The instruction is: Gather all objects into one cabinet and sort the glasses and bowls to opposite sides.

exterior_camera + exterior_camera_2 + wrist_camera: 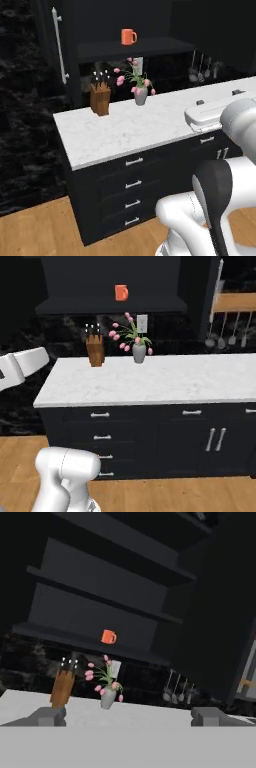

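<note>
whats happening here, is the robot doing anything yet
Nothing is being handled right now. The gripper is open and empty, aimed from a distance at the dark cabinet, where an orange mug sits on the lowest shelf. Below it, on the white counter, stand a wooden knife block and a vase of pink flowers. The arm looks set back from the counter, not touching anything.

A rendered kitchen — a white marble countertop (165, 378) runs over dark drawer fronts (132, 186), with a wooden knife block (94, 351), a vase of pink tulips (138, 346), hanging utensils (227, 338) and an orange mug (128, 36) on a charcoal cabinet shelf (135, 49).
</note>
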